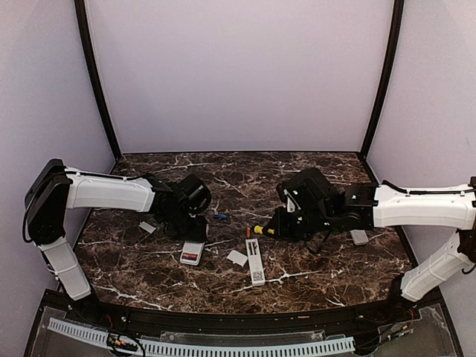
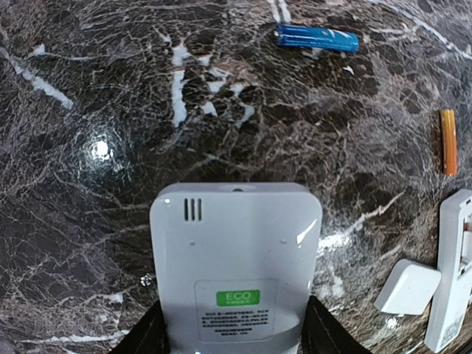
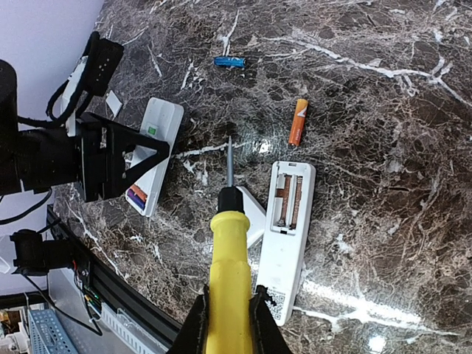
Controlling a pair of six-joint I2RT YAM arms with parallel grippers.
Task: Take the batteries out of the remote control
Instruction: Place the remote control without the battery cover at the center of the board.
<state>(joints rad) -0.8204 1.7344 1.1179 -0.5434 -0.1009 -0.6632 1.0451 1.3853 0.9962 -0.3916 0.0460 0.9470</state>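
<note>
From where I stand, the left gripper (image 2: 236, 338) is clamped on the sides of a white remote (image 2: 236, 251) at bottom centre. The blue battery (image 2: 317, 38) lies well beyond it at upper right, and the orange battery (image 2: 448, 141) is at the right edge. The right gripper (image 3: 229, 324) is closed around a yellow-handled screwdriver (image 3: 230, 273).

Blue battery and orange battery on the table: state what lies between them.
Nothing: only bare marble tabletop separates the blue battery from the orange battery, shown in the left wrist view.
</note>
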